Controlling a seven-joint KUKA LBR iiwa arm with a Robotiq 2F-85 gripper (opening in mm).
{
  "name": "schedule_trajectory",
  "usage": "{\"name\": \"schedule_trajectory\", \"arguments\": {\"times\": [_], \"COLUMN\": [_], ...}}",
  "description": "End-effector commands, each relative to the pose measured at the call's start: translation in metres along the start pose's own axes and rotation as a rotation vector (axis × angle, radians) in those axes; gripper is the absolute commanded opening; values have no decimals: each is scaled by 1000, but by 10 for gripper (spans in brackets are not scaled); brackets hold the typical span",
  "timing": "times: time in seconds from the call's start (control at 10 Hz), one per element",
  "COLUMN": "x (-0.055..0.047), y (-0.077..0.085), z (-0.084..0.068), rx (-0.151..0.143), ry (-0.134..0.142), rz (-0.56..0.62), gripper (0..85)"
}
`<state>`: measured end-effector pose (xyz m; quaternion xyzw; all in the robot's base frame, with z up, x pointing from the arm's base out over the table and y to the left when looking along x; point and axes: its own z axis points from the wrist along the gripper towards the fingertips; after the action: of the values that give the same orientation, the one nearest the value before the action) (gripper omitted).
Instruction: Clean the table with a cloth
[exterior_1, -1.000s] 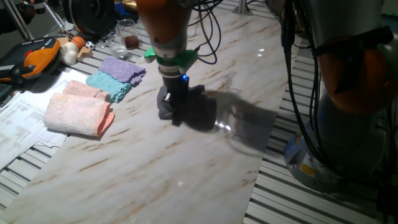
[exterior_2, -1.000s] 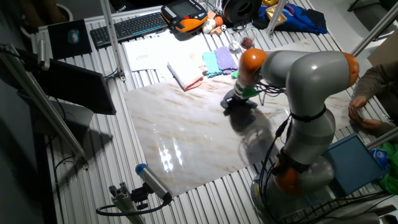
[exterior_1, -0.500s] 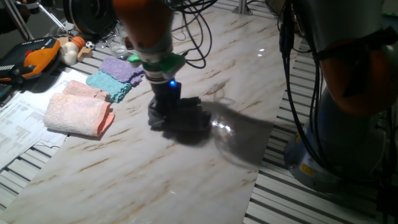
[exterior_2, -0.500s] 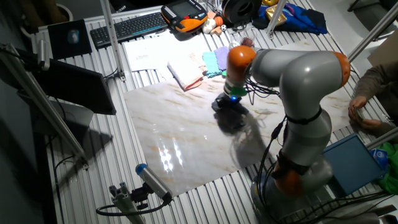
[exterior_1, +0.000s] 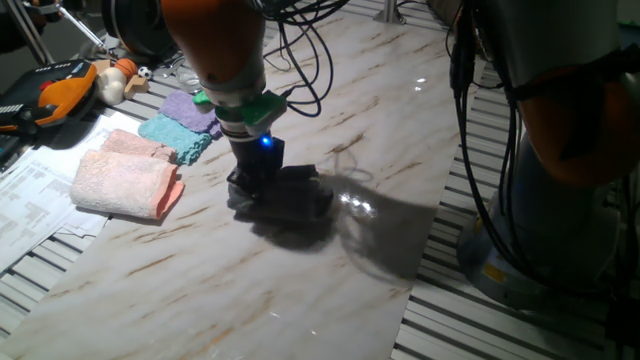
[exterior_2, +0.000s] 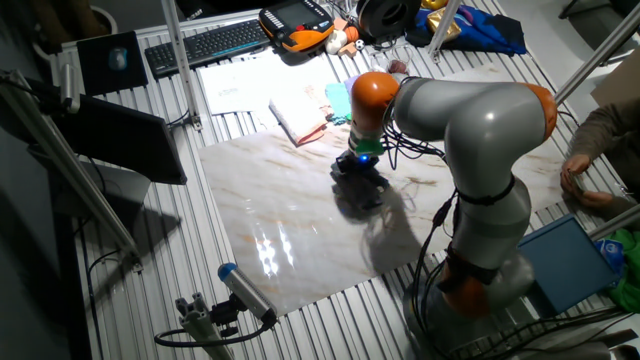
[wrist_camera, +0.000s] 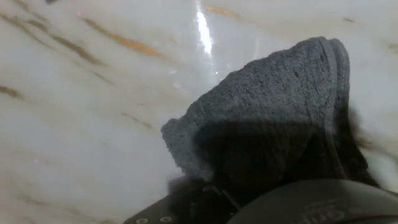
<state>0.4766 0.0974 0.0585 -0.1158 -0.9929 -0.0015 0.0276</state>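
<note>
Holding the cloth (exterior_1: 285, 195) with the gripper (exterior_1: 254, 183) near the middle of the worktop (exterior_1: 300, 290), a little left of centre in one fixed view. Lying crumpled and dark on the glossy marble, with the bulk of the cloth spreading right of the gripper. Glowing blue just above the gripper, under a green collar on the orange wrist. Cannot tell whether the jaws are wide or narrow, being buried in the terry.

Sitting at centre frame in the other fixed view: cloth (exterior_2: 362, 190) under the gripper (exterior_2: 356, 172), on the worktop (exterior_2: 290, 240), arm bending over from the lower right.

Filling the right half of the hand view: cloth (wrist_camera: 273, 118), bunched and folded with a hemmed edge at the upper right, resting on the veined worktop (wrist_camera: 81, 118); fingers not clearly showing.

Lying at the left edge of one fixed view: pink towel (exterior_1: 125, 180), with a teal cloth (exterior_1: 176, 135) and a purple cloth (exterior_1: 190, 108) just above it, all apart from the gripper.
</note>
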Motion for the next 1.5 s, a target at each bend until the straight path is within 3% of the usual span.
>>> {"name": "schedule_trajectory", "arguments": {"times": [0.0, 0.2, 0.3, 0.5, 0.6, 0.7, 0.9, 1.2, 1.4], "x": [0, -1, -3, -11, -16, -20, -26, -18, -6], "y": [0, 2, 3, -3, -12, -20, -38, -54, -54], "z": [-2, -14, -22, -37, -50, -60, -79, -95, -97], "rx": [0, 3, 2, 14, 22, 28, 5, 21, 38], "ry": [4, 3, 12, 14, 31, 46, 76, 43, 33], "rz": [40, 75, 89, 84, 33, -24, -132, -221, -244], "gripper": [680, 680, 850, 850, 680, 340, 0, 0, 0]}}
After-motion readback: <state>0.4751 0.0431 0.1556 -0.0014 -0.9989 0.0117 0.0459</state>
